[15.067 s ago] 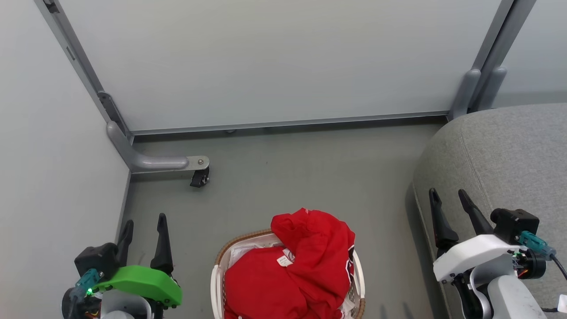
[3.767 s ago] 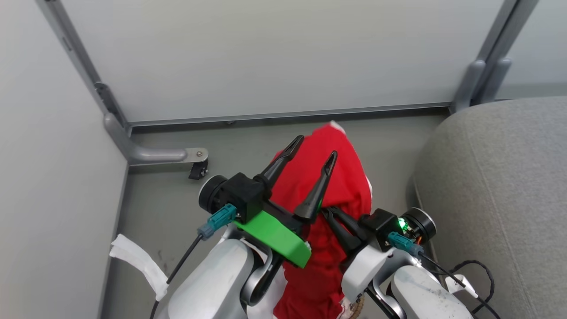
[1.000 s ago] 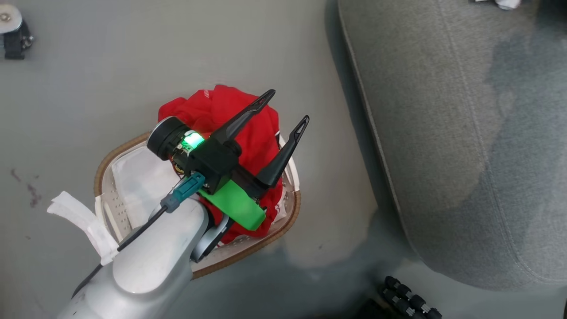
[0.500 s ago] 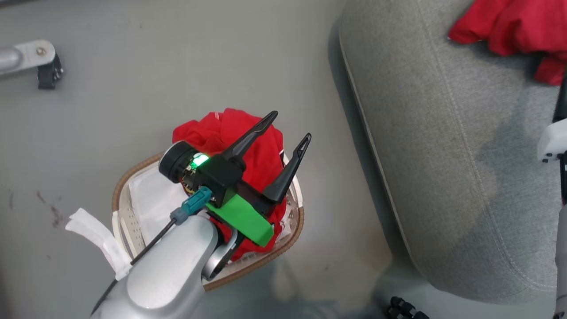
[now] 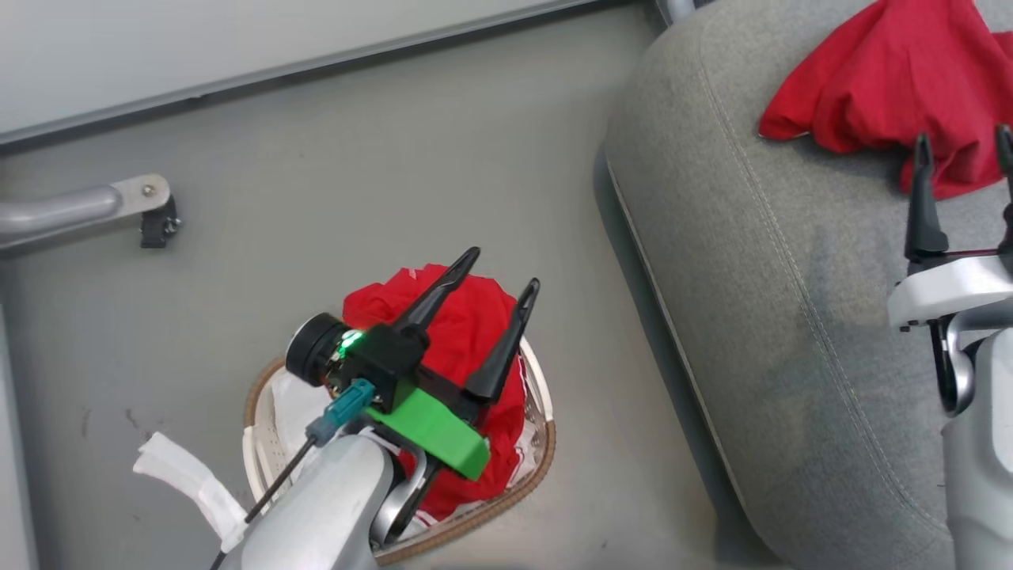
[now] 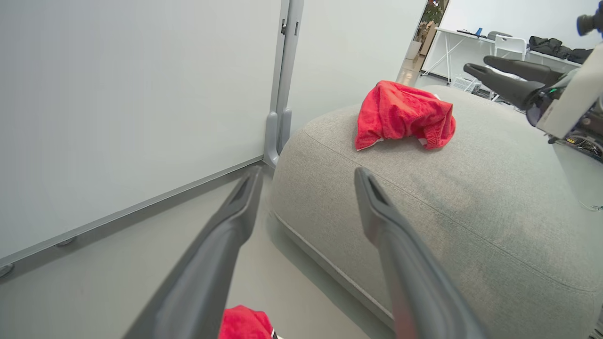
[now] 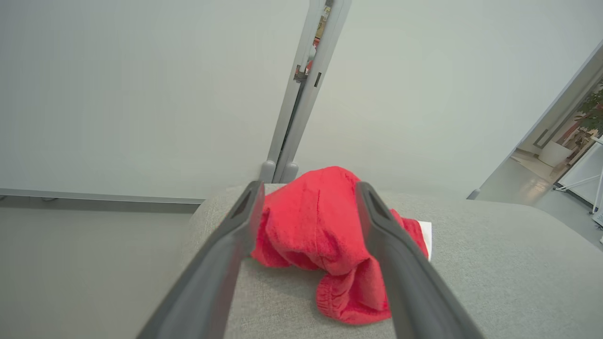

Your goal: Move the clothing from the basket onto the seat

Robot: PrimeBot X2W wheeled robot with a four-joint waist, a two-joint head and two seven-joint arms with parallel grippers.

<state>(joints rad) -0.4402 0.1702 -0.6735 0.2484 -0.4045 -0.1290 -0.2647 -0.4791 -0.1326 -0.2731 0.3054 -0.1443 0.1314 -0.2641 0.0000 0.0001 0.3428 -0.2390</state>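
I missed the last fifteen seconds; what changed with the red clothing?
One red garment went from the basket to the seat, where the right claw has let it go and stands open. Another red garment stays in the basket, the left claw open above it.

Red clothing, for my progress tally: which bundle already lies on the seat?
The garment beside the right hand, atop the grey seat; the other bundle sits in the basket under the left hand.

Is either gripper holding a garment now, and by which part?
Nothing is held. The left gripper and right gripper are both open; one red garment lies loose on the seat.
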